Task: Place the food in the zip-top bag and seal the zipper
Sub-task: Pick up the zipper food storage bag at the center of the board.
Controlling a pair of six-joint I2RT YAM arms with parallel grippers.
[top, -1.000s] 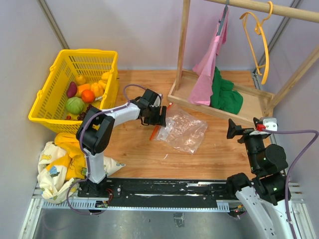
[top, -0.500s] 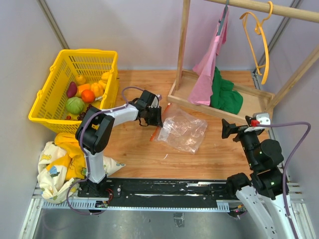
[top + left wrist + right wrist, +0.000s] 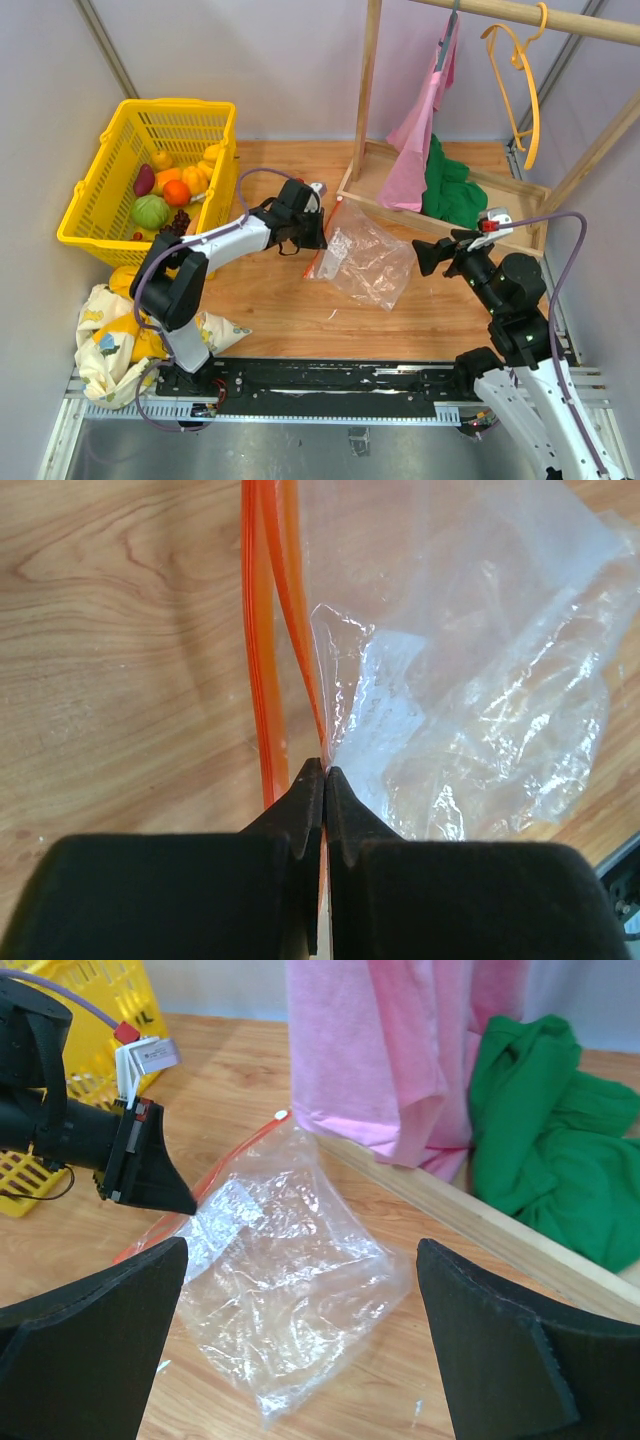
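Two-arm station seen from above and from both wrists. The left arm folds up from its base to a high elbow, and its forearm reaches rightward across the wooden surface (image 3: 300,310). The left end effector (image 3: 312,235) sits low at the left edge of the zip-top bag (image 3: 365,262). In the left wrist view its fingers are pressed together (image 3: 324,770), pinching one lip of the orange-red zipper (image 3: 262,660) where the clear film (image 3: 480,680) joins it. The second lip runs just beside the first, slightly parted from it. The bag lies crumpled on the surface near the centre, with the zipper (image 3: 322,250) along its left side. The right arm stands raised with its wrist turned leftward. The right end effector (image 3: 430,255) is held off the surface just beside the bag's right edge, not touching it. Its fingers are spread wide (image 3: 302,1250), framing the bag (image 3: 280,1290) and zipper (image 3: 225,1165) in the right wrist view. The food (image 3: 165,190) lies in the yellow basket (image 3: 180,103) at far left, well apart from the bag.
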